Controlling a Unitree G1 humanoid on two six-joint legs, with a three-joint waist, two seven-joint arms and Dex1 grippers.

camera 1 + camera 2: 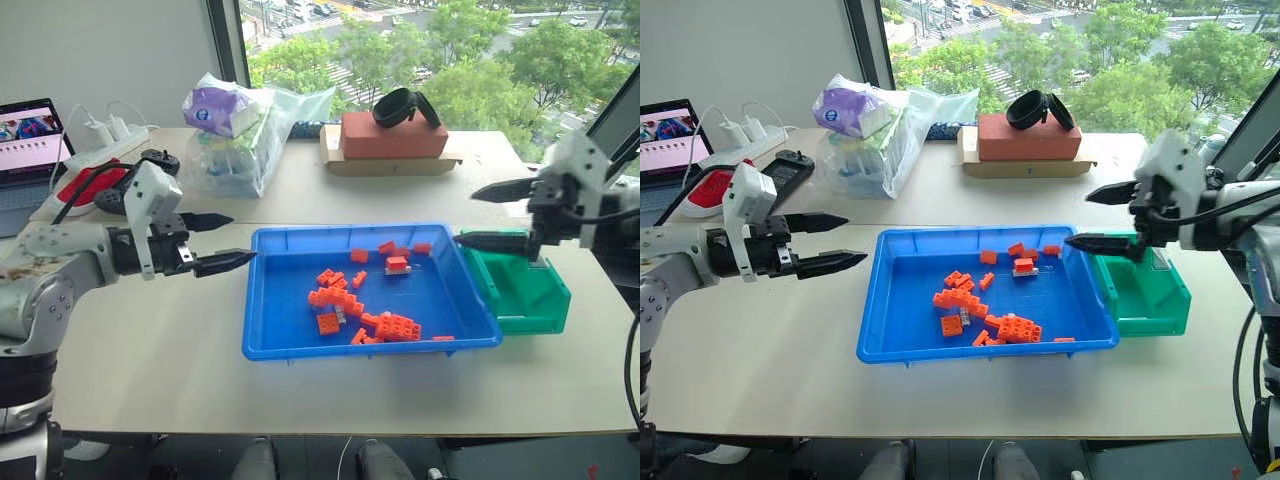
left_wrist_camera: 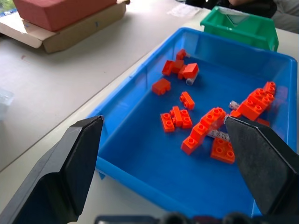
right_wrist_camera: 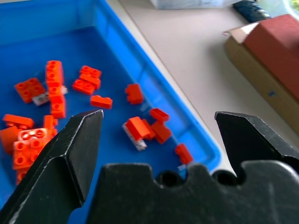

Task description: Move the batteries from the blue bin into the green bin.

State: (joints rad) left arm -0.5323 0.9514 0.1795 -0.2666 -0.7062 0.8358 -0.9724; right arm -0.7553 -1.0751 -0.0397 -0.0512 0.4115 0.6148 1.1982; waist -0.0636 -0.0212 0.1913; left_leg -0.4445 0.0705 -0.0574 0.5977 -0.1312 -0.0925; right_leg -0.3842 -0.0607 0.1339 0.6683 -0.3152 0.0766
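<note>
My left end effector (image 1: 222, 242) hovers with its two black fingers spread apart and empty just beside the left rim of the wide, shallow bright blue plastic bin (image 1: 262, 340) on the pale bench (image 1: 150, 370). My right end effector (image 1: 492, 216), fingers likewise wide apart and holding nothing, hangs above the seam where the blue bin meets the small, deeper green plastic bin (image 1: 545, 300). The thin silvery-grey cylinder batteries (image 2: 216, 134) lie in the blue bin, half hidden among the scattered orange toy bricks (image 1: 397, 326), below and between both end effectors.
</note>
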